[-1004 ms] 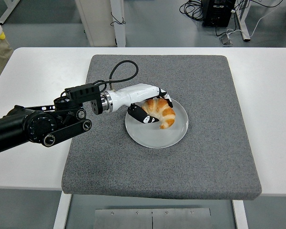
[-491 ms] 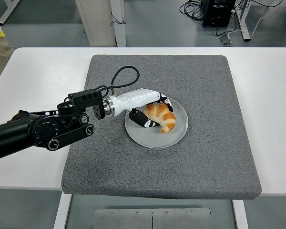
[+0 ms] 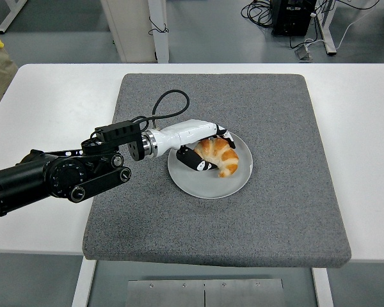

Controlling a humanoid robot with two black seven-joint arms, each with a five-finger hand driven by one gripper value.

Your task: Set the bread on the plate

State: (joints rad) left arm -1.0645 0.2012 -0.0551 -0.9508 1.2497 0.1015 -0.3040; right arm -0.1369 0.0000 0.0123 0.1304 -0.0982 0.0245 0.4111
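**Croissant down on the plate, release next**

Lowered and nudged a little to the right since a second ago, my left robot hand [image 3: 208,148] now has the bread [image 3: 219,153], a golden croissant, resting on the white plate [image 3: 201,185] instead of tilted above it. My fingers are wrapped around its left end, thumb on the near side, the others over the far side. The plate sits on the grey mat [image 3: 275,192] that covers the middle of the bench [image 3: 45,96].

As I judge it, the step now is letting go cleanly. I want to spread the fingers slowly, so nothing drags the croissant toward the rim, then lift straight up before pulling back left. The right arm is out of view.
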